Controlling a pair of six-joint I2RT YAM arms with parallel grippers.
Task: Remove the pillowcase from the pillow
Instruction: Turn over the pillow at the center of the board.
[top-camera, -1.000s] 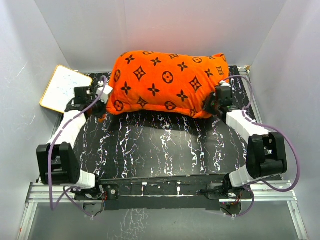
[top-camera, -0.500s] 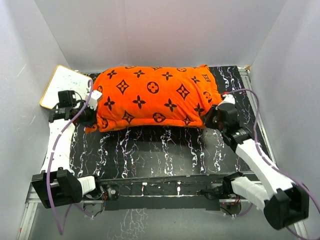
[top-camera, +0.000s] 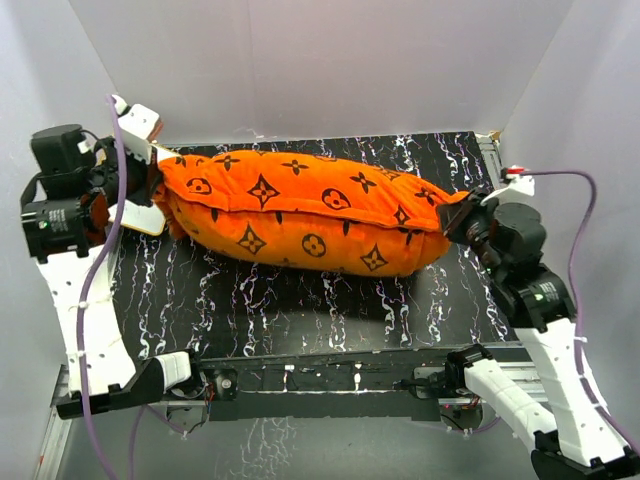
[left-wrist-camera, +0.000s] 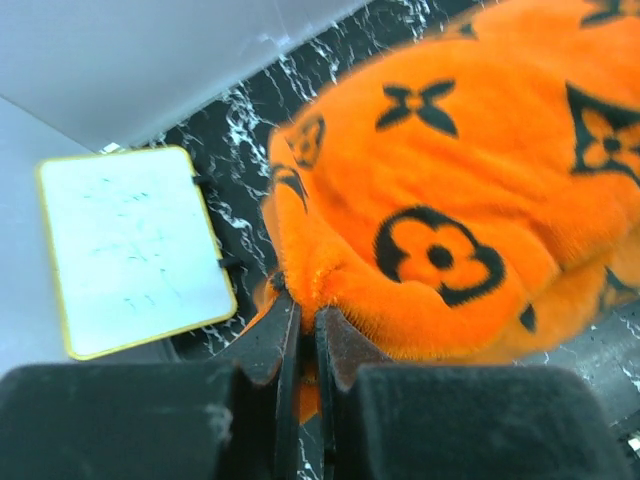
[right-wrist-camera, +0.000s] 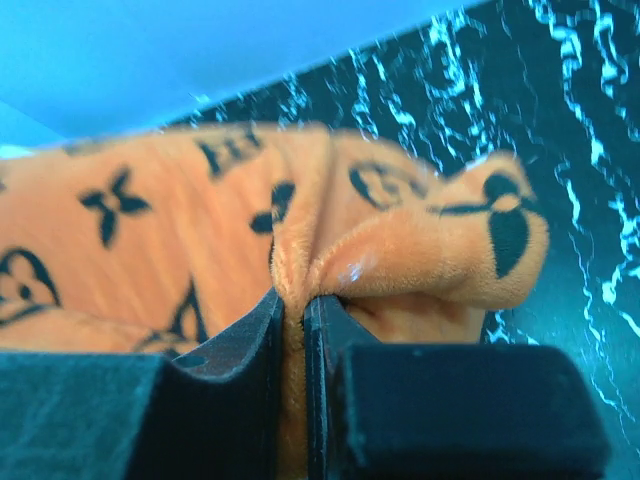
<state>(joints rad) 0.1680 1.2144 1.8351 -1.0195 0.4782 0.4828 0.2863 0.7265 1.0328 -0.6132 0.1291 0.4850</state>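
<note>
The orange pillowcase (top-camera: 300, 210) with dark brown motifs hangs stretched between my two grippers, lifted above the black marbled table (top-camera: 300, 300). My left gripper (top-camera: 150, 178) is shut on its left end; the left wrist view shows the plush fabric (left-wrist-camera: 430, 190) pinched between the fingers of that gripper (left-wrist-camera: 307, 318). My right gripper (top-camera: 462, 218) is shut on its right corner; the right wrist view shows the pillowcase (right-wrist-camera: 200, 240) bunched in that gripper (right-wrist-camera: 293, 305). The white pillow is hidden inside the case.
A small white board with a yellowish frame (left-wrist-camera: 130, 245) lies on the table at the far left, partly behind my left arm (top-camera: 140, 215). White walls close in the back and both sides. The arm bases and a metal rail (top-camera: 330, 385) sit at the near edge.
Both arms have risen and pulled outward. The covered pillow has come up off the table and now hangs stretched and flattened between the grippers, shifted left and toward the front.
</note>
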